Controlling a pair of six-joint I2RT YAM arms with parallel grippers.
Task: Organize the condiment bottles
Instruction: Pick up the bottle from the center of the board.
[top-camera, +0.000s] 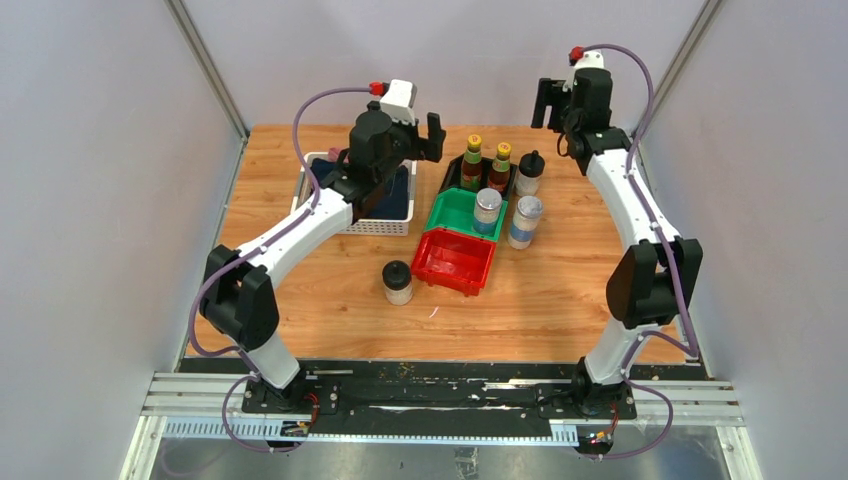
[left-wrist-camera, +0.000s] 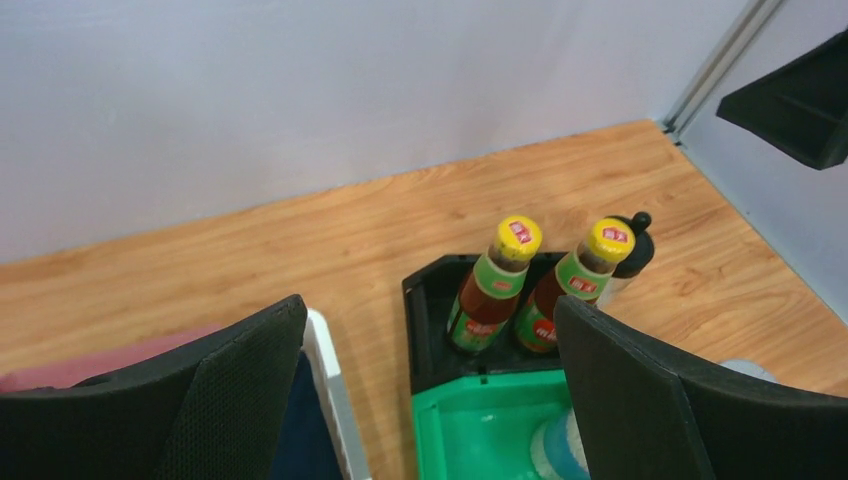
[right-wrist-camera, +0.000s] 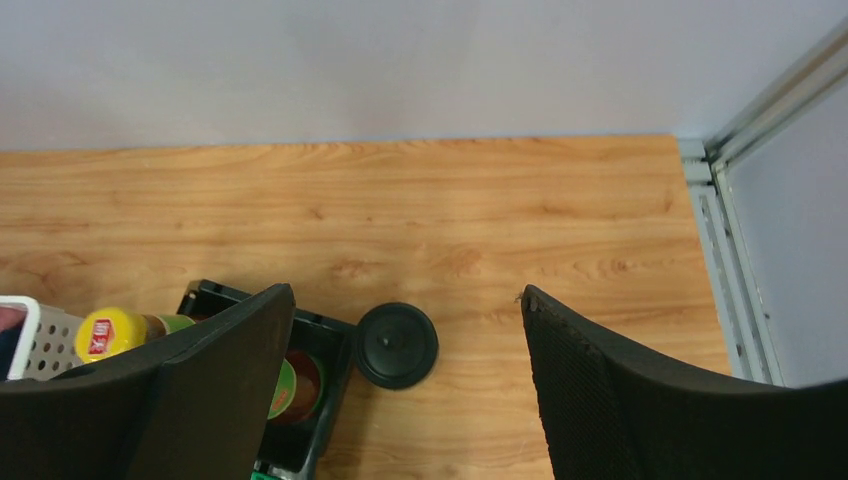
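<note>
Two slim sauce bottles (top-camera: 472, 160) (top-camera: 501, 165) with yellow caps stand in the black bin (top-camera: 452, 176). One blue-labelled shaker (top-camera: 487, 210) stands in the green bin (top-camera: 450, 212). The other shaker (top-camera: 525, 221) stands on the table right of it. One black-lidded jar (top-camera: 529, 172) stands beside the black bin. The other jar (top-camera: 397, 282) stands left of the red bin (top-camera: 455, 261). My left gripper (top-camera: 432, 135) is open and empty, raised left of the sauce bottles (left-wrist-camera: 495, 285). My right gripper (top-camera: 548, 103) is open and empty, high above the far jar (right-wrist-camera: 397, 345).
A white basket (top-camera: 300, 190) with dark cloth sits under my left arm at the back left. The three bins touch in a line near the table's middle. The back wall and the frame posts stand close behind both grippers.
</note>
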